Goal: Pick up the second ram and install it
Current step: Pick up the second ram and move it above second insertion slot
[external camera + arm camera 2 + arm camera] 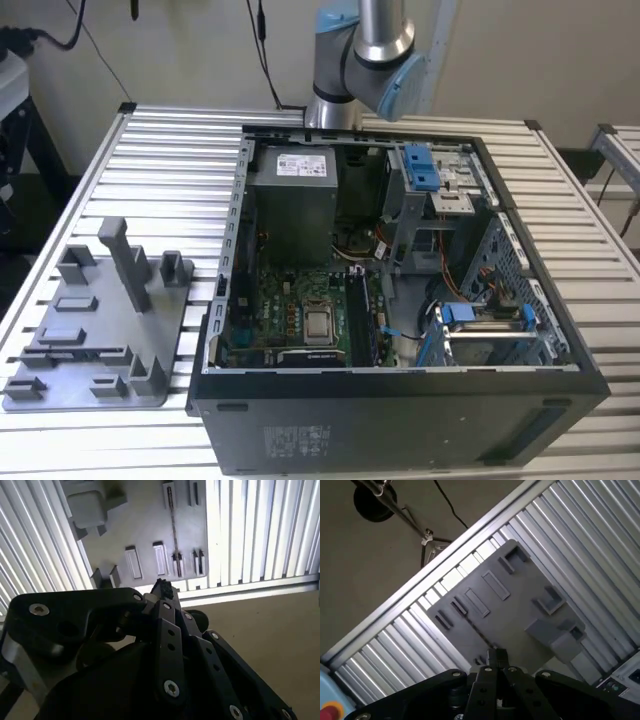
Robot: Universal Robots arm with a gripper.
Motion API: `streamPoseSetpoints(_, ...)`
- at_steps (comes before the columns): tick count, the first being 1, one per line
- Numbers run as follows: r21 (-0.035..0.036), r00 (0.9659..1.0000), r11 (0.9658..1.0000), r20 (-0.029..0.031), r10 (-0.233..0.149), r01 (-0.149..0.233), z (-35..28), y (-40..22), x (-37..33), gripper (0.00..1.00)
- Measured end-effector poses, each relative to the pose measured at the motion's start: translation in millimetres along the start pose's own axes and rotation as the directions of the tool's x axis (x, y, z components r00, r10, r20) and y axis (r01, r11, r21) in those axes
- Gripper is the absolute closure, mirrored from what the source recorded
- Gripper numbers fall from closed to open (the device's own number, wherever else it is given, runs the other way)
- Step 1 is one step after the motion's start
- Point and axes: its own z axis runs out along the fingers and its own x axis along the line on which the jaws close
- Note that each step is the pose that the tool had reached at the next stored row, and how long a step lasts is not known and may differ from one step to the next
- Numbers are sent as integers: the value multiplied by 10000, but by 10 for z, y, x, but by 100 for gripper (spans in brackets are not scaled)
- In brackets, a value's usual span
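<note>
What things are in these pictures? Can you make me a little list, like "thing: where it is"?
table: silver slats
computer case: lying open on the table
grey tray: on the table, at the exterior view's left of the case
second ram: thin dark stick on edge in a tray slot, in the second wrist view
gripper: over the tray, nearest the second ram
arm: behind the case
</note>
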Motion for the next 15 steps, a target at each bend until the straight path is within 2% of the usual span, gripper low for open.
streamPoseSetpoints(2, 7, 9994, 9994, -4, -360, 360, 1, 0, 0, 89)
streamPoseSetpoints(4, 16, 9973, 9973, -5, -736, 736, 2, 0, 0, 89)
streamPoseSetpoints(8, 32, 9895, 9895, -9, -1446, 1446, 4, 0, 0, 89)
streamPoseSetpoints(10, 39, 9836, 9836, -13, -1803, 1803, 6, 0, 0, 89)
streamPoseSetpoints(12, 46, 9761, 9761, -17, -2172, 2172, 8, 0, 0, 89)
streamPoseSetpoints(15, 55, 9628, 9628, -23, -2701, 2701, 9, 0, 0, 89)
